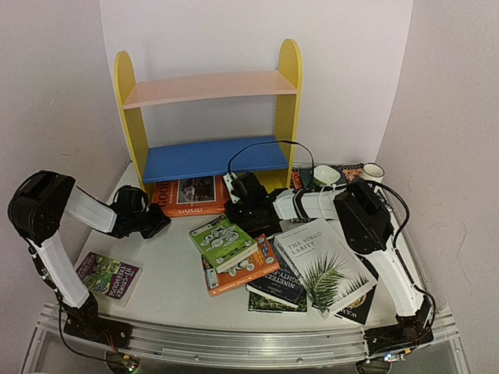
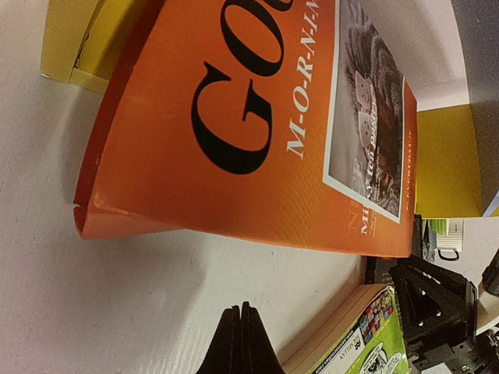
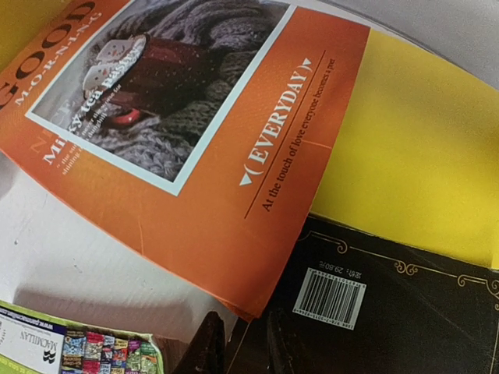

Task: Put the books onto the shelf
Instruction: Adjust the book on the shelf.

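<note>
To shelve the orange book [image 1: 187,196], raise its near edge evenly and clear the blue board [image 1: 214,158]. Left gripper [image 2: 242,315], jaws shut and empty, sits beside that book, which rests partly on the yellow base of the shelf [image 1: 290,86]. Right gripper [image 3: 243,336], narrowly parted, straddles the edge of the black book [image 3: 390,312] beneath the orange corner, grip uncertain.

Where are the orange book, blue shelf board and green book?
Orange Good Morning paperback [image 2: 257,179]: left wrist view, cover.
Blue shelf board [image 1: 214,158]: top view, upper face.
Green paperback [image 1: 224,243]: top view, cover.
</note>
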